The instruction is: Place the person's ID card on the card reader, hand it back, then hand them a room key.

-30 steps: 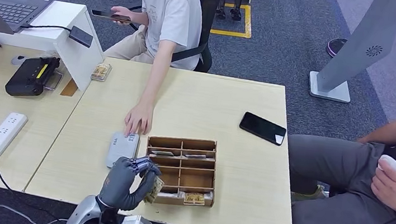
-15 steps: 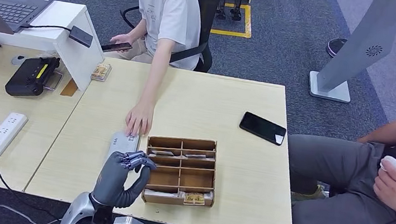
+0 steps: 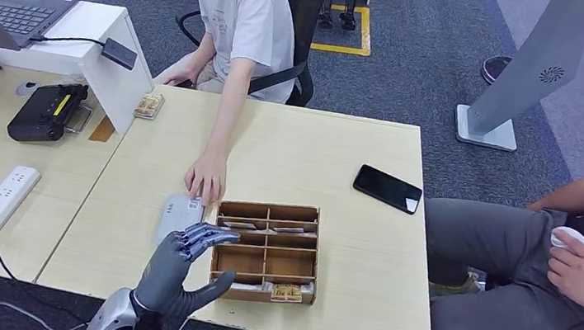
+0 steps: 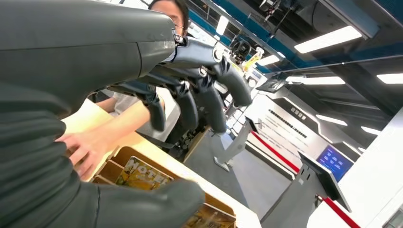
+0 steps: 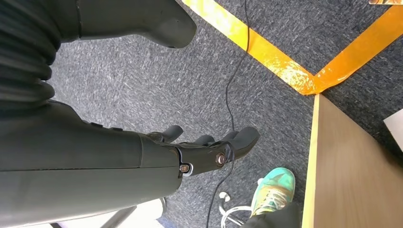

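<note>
Grey card reader (image 3: 180, 217) just beyond spread left hand (image 3: 178, 264) fingers (image 3: 205, 238), touched by the seated person's fingers

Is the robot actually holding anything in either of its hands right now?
No. The left hand hovers near the wooden tray with fingers spread and nothing in them. The right hand hangs over the carpet, also holding nothing.

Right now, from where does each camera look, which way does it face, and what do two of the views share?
Head view: high on the body, looking down at the table; left hand shows.
Left wrist view: behind the left hand, facing the seated person across the wooden tray.
Right wrist view: on the hanging arm, facing the carpet; right hand shows.
Shared: head and left wrist views both show tray and person.
</note>
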You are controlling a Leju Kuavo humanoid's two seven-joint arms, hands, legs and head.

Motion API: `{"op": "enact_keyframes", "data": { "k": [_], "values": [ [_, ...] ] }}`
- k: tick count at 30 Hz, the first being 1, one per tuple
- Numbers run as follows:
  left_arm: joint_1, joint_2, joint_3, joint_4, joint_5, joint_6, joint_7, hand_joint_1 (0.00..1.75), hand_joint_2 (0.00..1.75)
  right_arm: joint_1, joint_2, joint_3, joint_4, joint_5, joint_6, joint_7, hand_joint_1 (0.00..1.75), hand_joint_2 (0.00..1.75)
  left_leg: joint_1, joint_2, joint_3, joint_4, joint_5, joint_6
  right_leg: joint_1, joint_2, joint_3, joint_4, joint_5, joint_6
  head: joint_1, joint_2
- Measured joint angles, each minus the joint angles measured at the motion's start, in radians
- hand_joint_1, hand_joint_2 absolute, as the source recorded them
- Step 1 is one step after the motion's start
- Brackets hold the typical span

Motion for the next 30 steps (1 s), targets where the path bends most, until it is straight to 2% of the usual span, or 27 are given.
{"op": "enact_keyframes", "data": {
  "k": [5, 8, 13, 18, 26, 30],
  "values": [
    [0.01, 0.011, 0.0, -0.009, -0.009, 0.0, -0.004, 0.0, 1.75, 0.0, -0.001, 0.006, 0.0, -0.002, 0.0, -0.002, 0.0, 1.75, 0.0, 0.0, 0.0, 0.0, 0.0, 0.0, 0.0, 0.0, 0.0, 0.0, 0.0, 0.0, 0.0, 0.0],
    [0.011, 0.015, -0.001, -0.009, -0.083, 0.028, 0.018, 0.0, 1.75, 0.0, -0.001, 0.008, 0.0, -0.002, 0.003, 0.0, 0.0, 1.75, 0.0, 0.0, 0.0, 0.0, 0.0, 0.0, 0.0, 0.0, 0.0, 0.0, 0.0, 0.0, 0.0, 0.0],
    [-0.009, 0.026, -0.005, 0.007, -0.348, 0.128, 0.143, 0.0, 1.75, -0.002, -0.002, 0.02, -0.001, 0.0, 0.026, 0.012, 0.0, 1.75, 0.0, 0.0, 0.0, 0.0, 0.0, 0.0, 0.0, 0.0, 0.0, 0.0, 0.0, 0.0, 0.0, 0.0],
    [-0.047, 0.042, -0.025, 0.061, -0.537, 0.147, 0.265, 0.0, 1.75, -0.008, -0.006, 0.04, -0.006, -0.002, 0.043, 0.026, 0.0, 1.75, 0.0, 0.0, 0.0, 0.0, 0.0, 0.0, 0.0, 0.0, 0.0, 0.0, 0.0, 0.0, 0.0, 0.0],
    [-0.096, 0.047, -0.03, 0.183, -0.682, 0.13, 0.438, 0.0, 1.75, -0.011, -0.009, 0.07, -0.018, -0.015, 0.051, 0.043, 0.0, 1.75, 0.0, 0.0, 0.0, 0.0, 0.0, 0.0, 0.0, 0.0, 0.0, 0.0, 0.0, 0.0, 0.0, 0.0],
    [-0.108, 0.049, -0.03, 0.217, -0.686, 0.117, 0.462, 0.0, 1.75, -0.012, -0.009, 0.084, -0.02, -0.025, 0.051, 0.048, 0.0, 1.75, 0.0, 0.0, 0.0, 0.0, 0.0, 0.0, 0.0, 0.0, 0.0, 0.0, 0.0, 0.0, 0.0, 0.0]
  ]
}}
